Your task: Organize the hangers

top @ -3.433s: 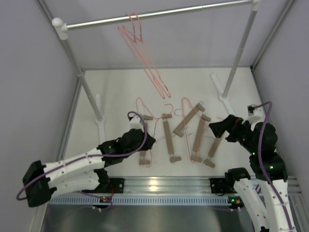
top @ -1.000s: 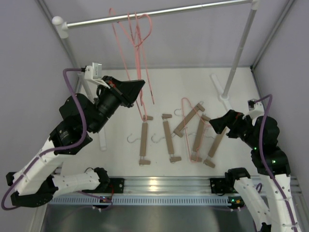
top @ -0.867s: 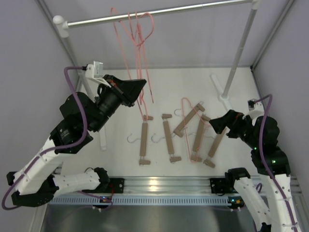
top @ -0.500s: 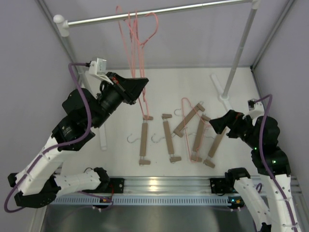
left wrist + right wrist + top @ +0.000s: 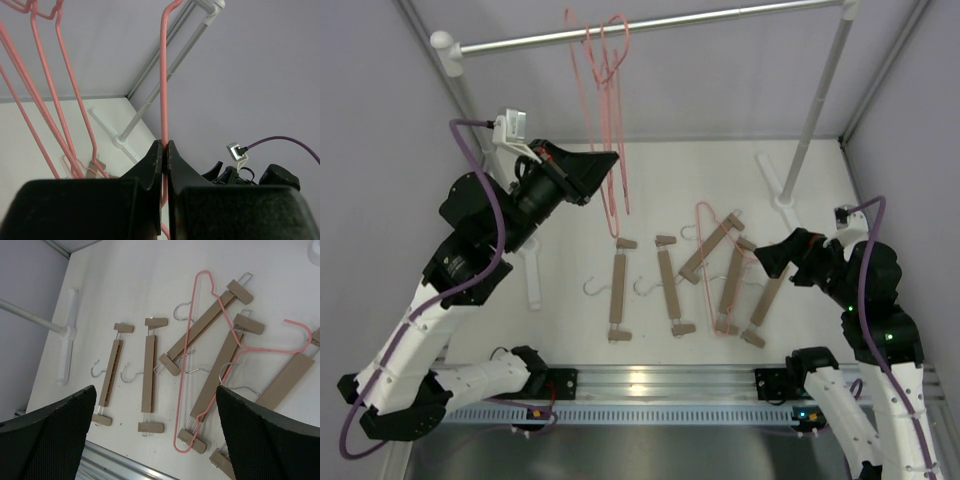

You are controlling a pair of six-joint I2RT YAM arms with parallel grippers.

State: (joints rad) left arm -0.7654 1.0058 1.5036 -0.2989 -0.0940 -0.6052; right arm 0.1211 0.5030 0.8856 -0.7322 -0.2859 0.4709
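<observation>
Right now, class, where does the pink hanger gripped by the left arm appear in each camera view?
Top external: the held pink hanger is upper centre, under the rail, at the left pincer.
Left wrist: a vertical pink wire at centre, pinched between the shut tips.
Right wrist: not in it.
Shared landmark: the right white post, in the top and left wrist views.

no lettering, label, brand mark, number or sign can be read in any view: none on the pink wire hangers [image 5: 163,75], the wooden bar hangers [image 5: 148,375] or the rail [image 5: 650,27].
</observation>
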